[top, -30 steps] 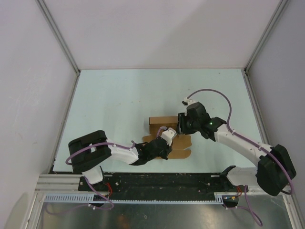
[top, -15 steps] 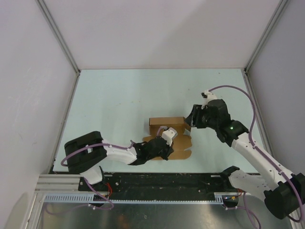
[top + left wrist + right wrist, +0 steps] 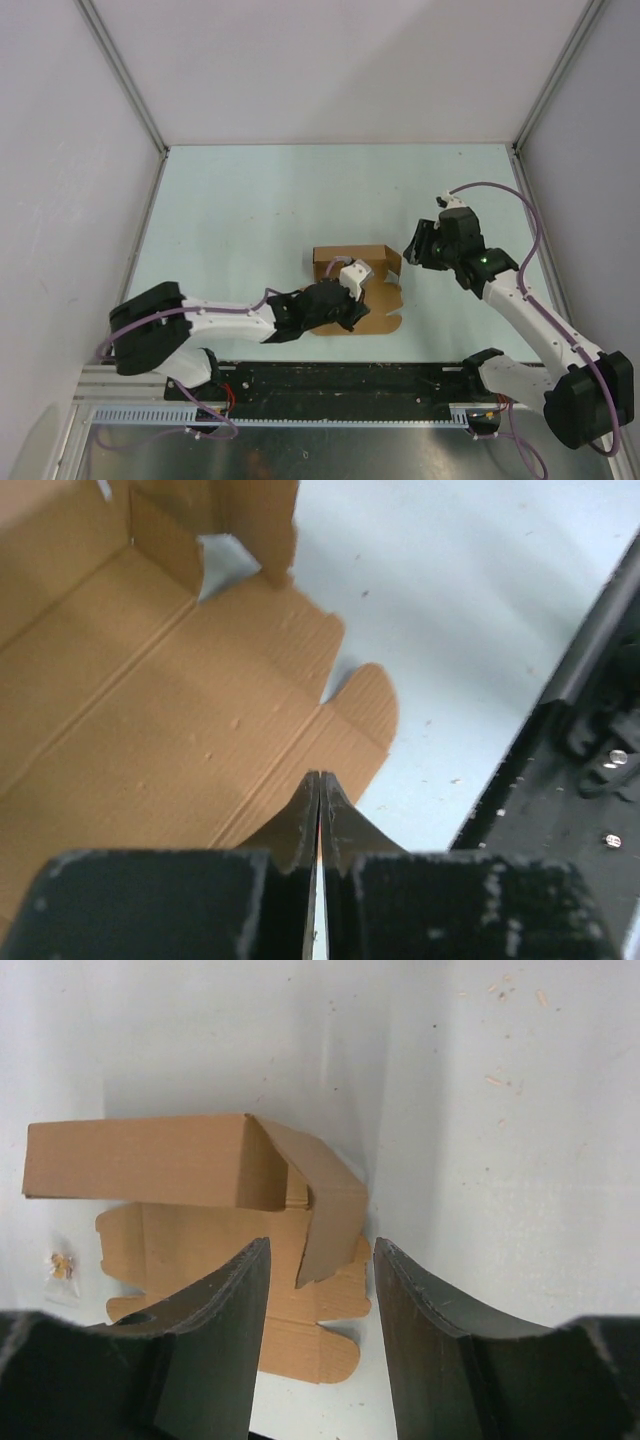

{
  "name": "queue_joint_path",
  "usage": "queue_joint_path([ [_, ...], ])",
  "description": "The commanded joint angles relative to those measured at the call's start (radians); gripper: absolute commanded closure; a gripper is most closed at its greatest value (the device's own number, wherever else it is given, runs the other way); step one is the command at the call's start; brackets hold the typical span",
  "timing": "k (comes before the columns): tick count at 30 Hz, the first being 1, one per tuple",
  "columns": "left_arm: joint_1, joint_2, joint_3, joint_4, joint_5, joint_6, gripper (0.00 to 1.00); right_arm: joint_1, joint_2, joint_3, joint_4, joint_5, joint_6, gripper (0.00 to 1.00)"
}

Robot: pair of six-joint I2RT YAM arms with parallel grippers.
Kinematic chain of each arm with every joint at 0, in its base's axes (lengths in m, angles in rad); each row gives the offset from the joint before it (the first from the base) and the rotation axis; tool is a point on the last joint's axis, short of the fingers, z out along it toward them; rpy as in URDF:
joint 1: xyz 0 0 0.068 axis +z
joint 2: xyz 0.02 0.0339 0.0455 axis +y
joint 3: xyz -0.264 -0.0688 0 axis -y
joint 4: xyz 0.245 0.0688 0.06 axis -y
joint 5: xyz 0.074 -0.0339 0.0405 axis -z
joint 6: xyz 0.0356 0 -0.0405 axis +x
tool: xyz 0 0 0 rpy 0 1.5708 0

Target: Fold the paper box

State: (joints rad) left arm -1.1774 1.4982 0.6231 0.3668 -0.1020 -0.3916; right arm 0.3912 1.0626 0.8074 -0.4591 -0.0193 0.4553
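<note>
Your left pincer (image 3: 319, 785), tips together, hovers over the near flat panel of the half-raised paper box (image 3: 352, 258) on the table (image 3: 240, 220), while your right pincer (image 3: 321, 1248) hangs apart and empty just off the box's right flap, placed to fold it.
</note>
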Motion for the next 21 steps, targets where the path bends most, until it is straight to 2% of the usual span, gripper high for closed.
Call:
queue_joint_path([
  [1,0.002,-0.15,0.107,-0.098,0.001,0.088,0.93,-0.034,-0.018,-0.004,0.008,0.048,0.017,0.48],
  [5,0.053,-0.245,0.187,-0.176,0.008,0.149,0.69,-0.063,-0.045,-0.017,0.011,0.045,0.008,0.52],
  [7,0.144,-0.289,0.199,-0.187,0.094,0.139,0.59,-0.08,-0.062,-0.031,0.013,0.035,0.013,0.56],
  [10,0.295,-0.32,0.217,-0.187,0.256,0.106,0.54,-0.113,-0.076,-0.047,0.022,-0.013,0.017,0.62],
  [13,0.367,-0.311,0.228,-0.193,0.227,0.179,0.53,-0.133,-0.079,-0.06,0.028,-0.041,0.022,0.71],
  [15,0.377,-0.288,0.234,-0.193,0.196,0.224,0.54,-0.137,-0.07,-0.069,0.034,-0.056,0.023,0.75],
  [18,0.383,-0.192,0.266,-0.193,0.194,0.324,0.64,-0.137,-0.056,-0.08,0.04,-0.079,0.026,0.76],
  [21,0.384,-0.099,0.3,-0.19,0.225,0.356,0.69,-0.141,-0.049,-0.091,0.048,-0.097,0.028,0.76],
])
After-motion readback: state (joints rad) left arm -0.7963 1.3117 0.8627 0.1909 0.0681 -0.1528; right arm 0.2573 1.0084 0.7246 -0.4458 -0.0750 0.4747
